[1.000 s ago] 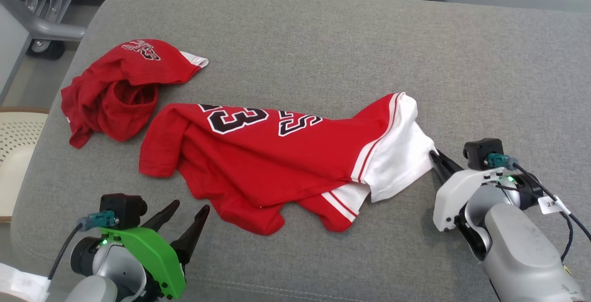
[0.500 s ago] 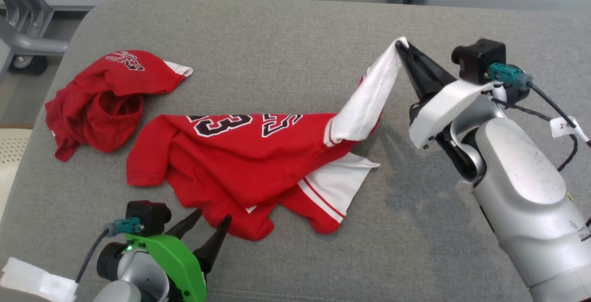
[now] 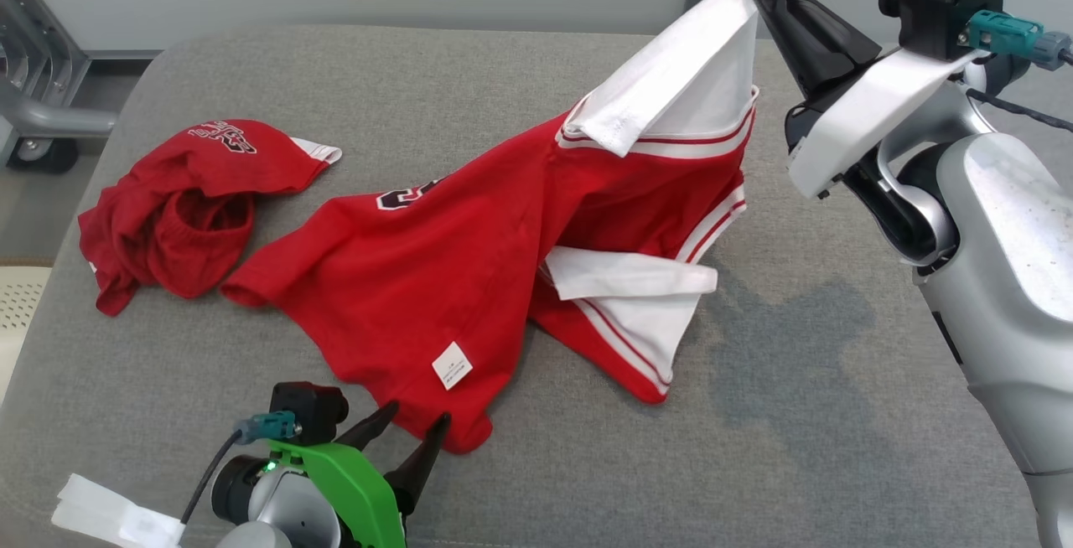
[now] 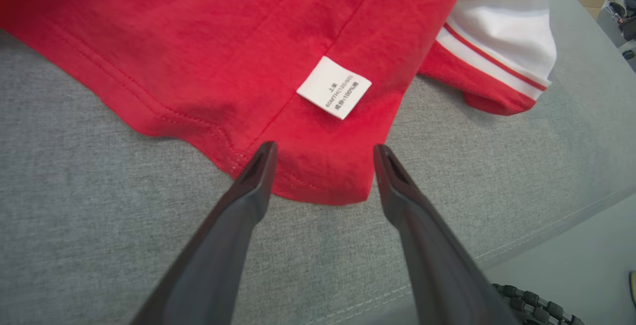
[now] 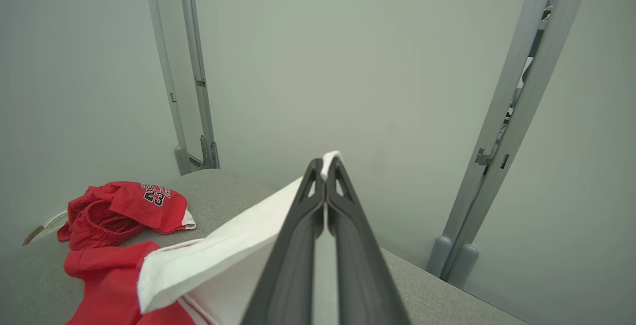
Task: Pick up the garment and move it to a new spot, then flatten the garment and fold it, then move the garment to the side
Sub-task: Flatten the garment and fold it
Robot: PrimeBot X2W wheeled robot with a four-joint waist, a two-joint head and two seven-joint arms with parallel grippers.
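Now | grey cushion [image 3: 838,414] (pale wall [image 5: 348,56] behind); right jaws pinch garment [image 3: 436,280]; left jaws wide

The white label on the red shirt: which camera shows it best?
The left wrist view: the label is close, large, its print visible. The head view shows a tiny white square on the red shirt. The right wrist view faces the shirt's lifted edge.
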